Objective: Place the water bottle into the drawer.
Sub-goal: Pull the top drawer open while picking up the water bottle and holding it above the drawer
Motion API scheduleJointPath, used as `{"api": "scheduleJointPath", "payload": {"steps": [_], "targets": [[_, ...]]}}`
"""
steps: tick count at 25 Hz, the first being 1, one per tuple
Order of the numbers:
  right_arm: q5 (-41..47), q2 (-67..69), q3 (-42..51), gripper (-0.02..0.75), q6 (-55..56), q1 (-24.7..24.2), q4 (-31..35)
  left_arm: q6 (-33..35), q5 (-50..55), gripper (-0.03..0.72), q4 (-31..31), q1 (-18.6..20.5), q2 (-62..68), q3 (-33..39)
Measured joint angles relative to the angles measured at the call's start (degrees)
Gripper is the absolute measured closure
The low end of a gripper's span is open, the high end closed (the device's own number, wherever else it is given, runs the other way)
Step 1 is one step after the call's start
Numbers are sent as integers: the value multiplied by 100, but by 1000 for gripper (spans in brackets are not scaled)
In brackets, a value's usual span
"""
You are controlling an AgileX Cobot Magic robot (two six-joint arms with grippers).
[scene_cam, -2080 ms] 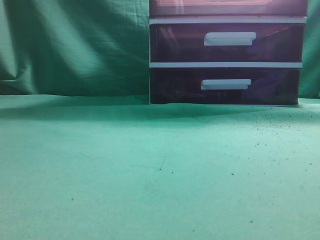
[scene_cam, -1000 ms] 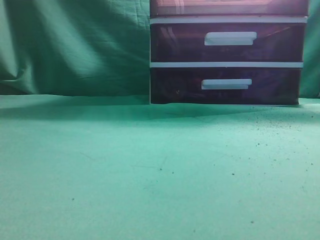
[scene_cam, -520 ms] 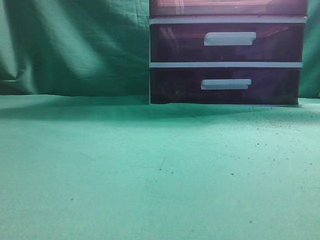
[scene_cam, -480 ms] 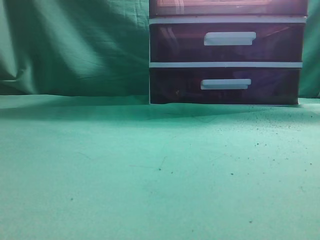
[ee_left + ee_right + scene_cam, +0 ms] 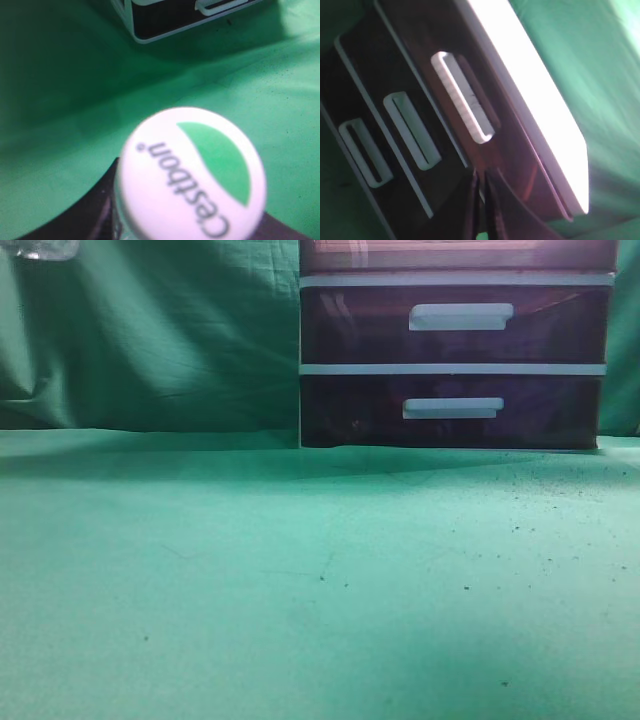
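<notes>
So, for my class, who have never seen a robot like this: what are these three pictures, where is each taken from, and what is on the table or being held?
The machine is a robot with two arms. Each arm ends in a gripper and carries a small camera on its wrist. The wide picture comes from a separate camera looking along a table covered in green cloth, on which a drawer unit stands. The left wrist picture looks down on the white cap of a water bottle, which the left gripper holds up off the table. The right wrist picture is tilted and shows the unit close up. Its top drawer is just ahead of the right gripper, whose dark fingers stand close together. Whether they pinch anything cannot be told.
</notes>
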Motion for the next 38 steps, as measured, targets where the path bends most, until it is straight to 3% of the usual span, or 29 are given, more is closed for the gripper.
{"api": "scheduleJointPath", "payload": {"steps": [2,3,4,11,15,16,28,33,38], "targets": [[13,498,-311,738,-9,43,-595,9,-8,424,23,0,92,0],[13,748,-481,689,-12,43,-892,9,-8,424,23,0,131,0],[13,942,-649,689,-22,43,-1152,9,-8,424,23,0,178,0],[1,2016,-1483,388,-118,43,-2304,22,-45,424,23,0,391,0],[-147,2320,-1805,396,-118,43,-2602,37,-45,424,59,0,400,0],[-178,2395,-1875,356,-128,43,-2643,47,-45,424,65,0,400,0],[-207,3304,-2633,370,-139,43,-2705,47,-45,424,115,0,405,0],[-125,3346,-2806,661,23,43,-2730,47,-45,424,228,0,405,0],[240,3356,-2806,663,403,116,-2905,47,-45,424,279,0,405,0]]}}
